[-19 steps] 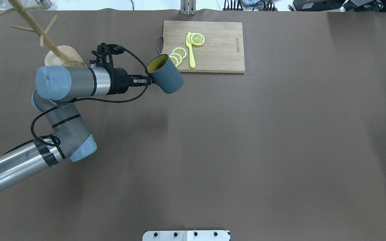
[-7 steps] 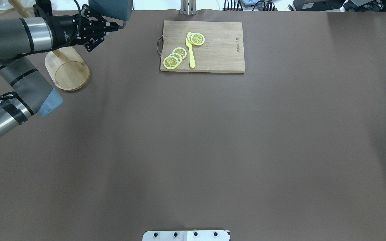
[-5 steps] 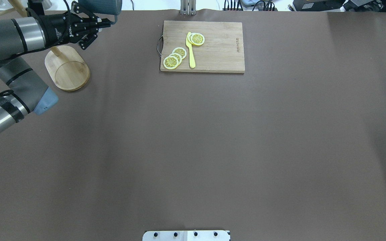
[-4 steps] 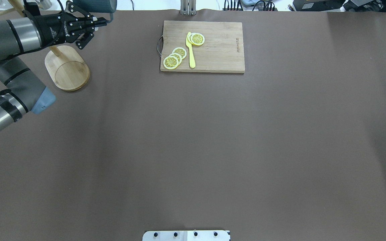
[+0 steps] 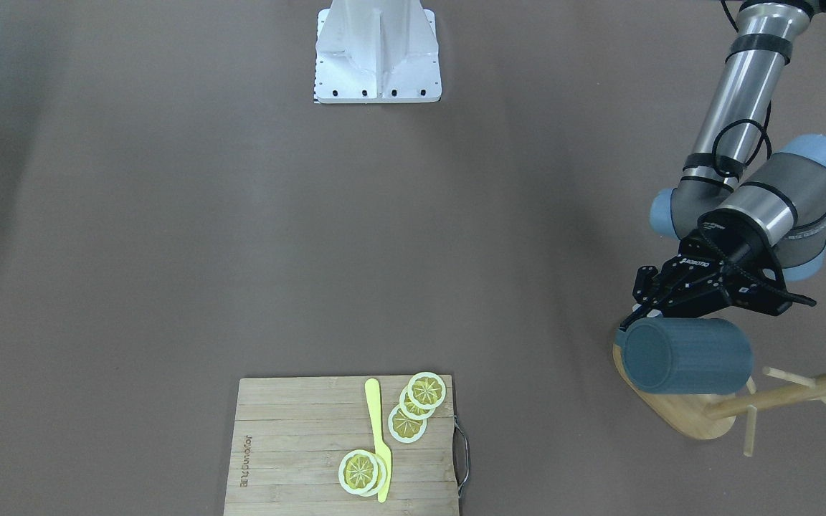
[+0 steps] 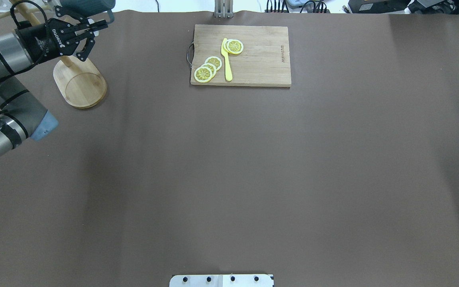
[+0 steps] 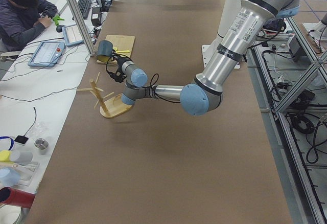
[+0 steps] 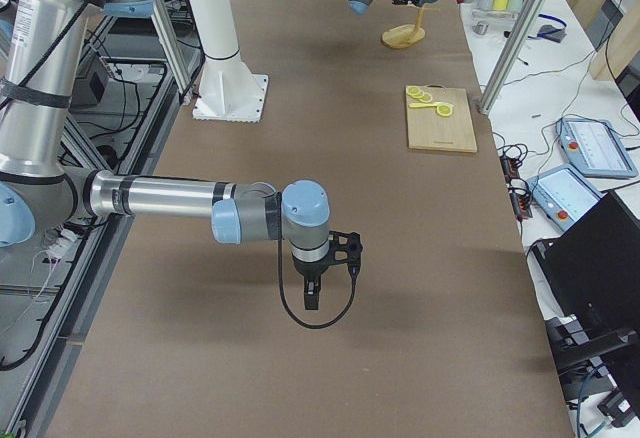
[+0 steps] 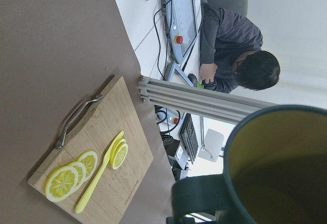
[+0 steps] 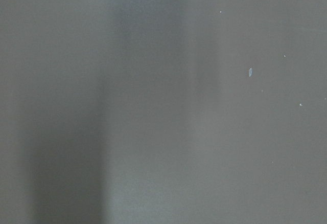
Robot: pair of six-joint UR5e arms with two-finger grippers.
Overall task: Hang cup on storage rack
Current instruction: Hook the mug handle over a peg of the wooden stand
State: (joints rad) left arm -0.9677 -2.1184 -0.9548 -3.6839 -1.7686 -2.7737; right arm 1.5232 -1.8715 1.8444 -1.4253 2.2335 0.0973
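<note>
Carrying step: the left gripper [image 5: 627, 320], clamped on the handle, holds the slate-blue mug [image 5: 685, 356] sideways over the mug tree [image 5: 786, 395] at the table [image 5: 169, 215]'s far-left corner. Next, I judge, the handle must slide onto a peg (right gripper [image 8: 311, 303]: opening can't be told).

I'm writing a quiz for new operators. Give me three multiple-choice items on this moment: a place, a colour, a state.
1. The cup is: A lying at mid-table; B held up beside the storage rack; C by the robot's base.
2. The knife on the cutting board is: A red; B black; C yellow.
3. The left gripper is: A shut on the cup; B open; C out of view.
Answers: 1 B, the front view shows it aloft by the rack; 2 C, plain in both fixed views; 3 A, its jaws close on the cup's handle.
</note>
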